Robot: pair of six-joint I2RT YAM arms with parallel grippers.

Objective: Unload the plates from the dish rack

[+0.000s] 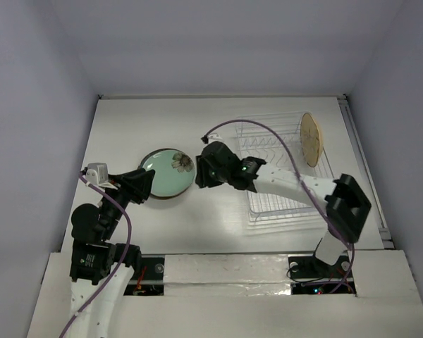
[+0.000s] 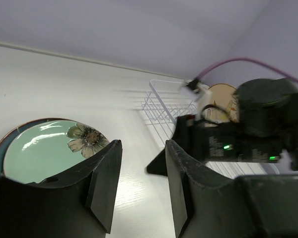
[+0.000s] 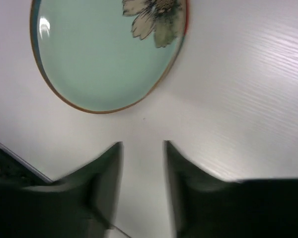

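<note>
A mint green plate with a flower (image 1: 166, 172) lies flat on the table, on top of other plates whose dark and red rims just show. It also shows in the left wrist view (image 2: 44, 151) and the right wrist view (image 3: 104, 49). A tan plate (image 1: 311, 139) stands upright at the far right of the clear wire dish rack (image 1: 275, 201). My right gripper (image 1: 203, 171) is open and empty, just right of the green plate. My left gripper (image 1: 146, 184) is open and empty at that plate's near left edge.
The rack stands on the right half of the white table, close to its right edge (image 1: 370, 183). Grey walls close in the left, back and right. The right arm (image 1: 296, 186) stretches across the rack's near part.
</note>
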